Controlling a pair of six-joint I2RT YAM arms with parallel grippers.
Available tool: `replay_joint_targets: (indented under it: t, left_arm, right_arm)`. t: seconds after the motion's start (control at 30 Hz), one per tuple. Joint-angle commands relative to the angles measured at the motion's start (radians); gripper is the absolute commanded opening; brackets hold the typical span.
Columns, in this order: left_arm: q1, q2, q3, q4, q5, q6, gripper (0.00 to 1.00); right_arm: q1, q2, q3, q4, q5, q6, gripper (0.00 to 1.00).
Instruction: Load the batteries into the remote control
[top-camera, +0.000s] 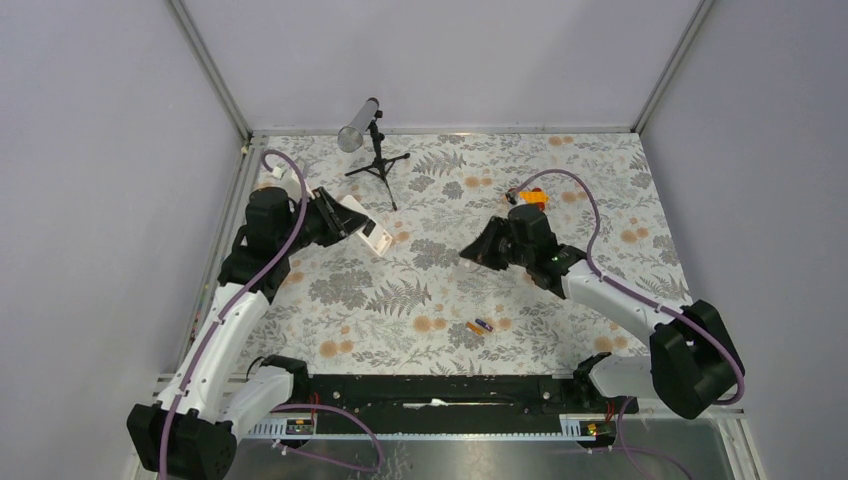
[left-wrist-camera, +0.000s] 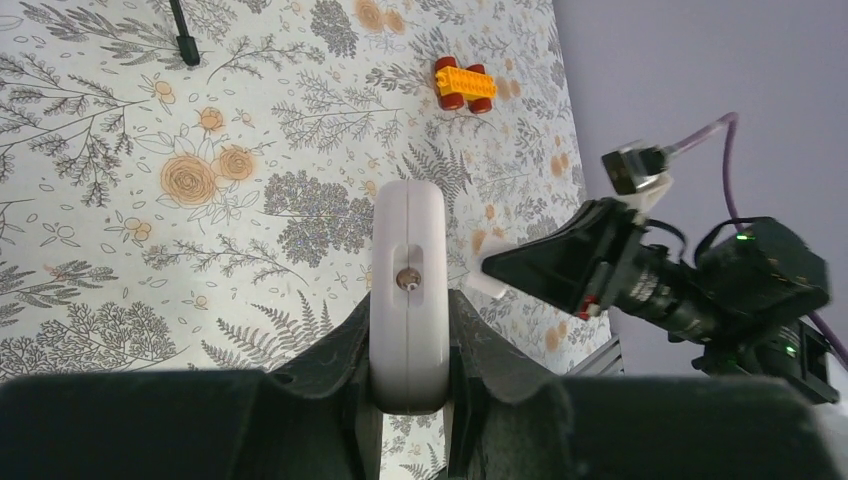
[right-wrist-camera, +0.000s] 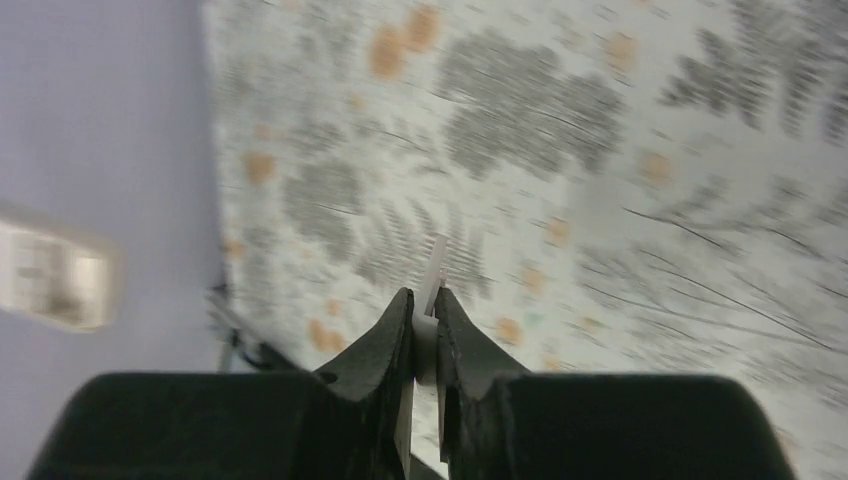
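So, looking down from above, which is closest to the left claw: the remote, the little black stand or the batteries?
1. Remote: clamped in the left gripper itself, on the left side.
2. Black stand: just behind it, toward the back wall.
3. Batteries: lying together near the front, well off to its right.
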Motion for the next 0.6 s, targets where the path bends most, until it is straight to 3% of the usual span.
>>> replay_joint_targets:
  t: [0.0, 0.2, 0.3, 0.57]
  left_arm:
    - [0.005, -0.023, -0.019, 0.100, 0.055, 0.025, 0.00]
    - [0.005, -0.024, -0.030, 0.144, 0.084, 0.005, 0.00]
    - [0.005, -0.026, -0.030, 0.152, 0.096, 0.002, 0.00]
    - [0.005, -0.043, -0.036, 0.173, 0.101, -0.004, 0.00]
  right_arm:
    - [-0.035, -0.005, -0.107, -0.156, 0.050, -0.270, 0.04]
    - [-0.099, 0.053, -0.200, 0.060, -0.131, -0.274, 0.09]
    - [-0.114, 0.074, -0.196, 0.036, -0.126, -0.273, 0.18]
    - [-0.117, 0.037, -0.154, -0.187, 0.064, -0.308, 0.42]
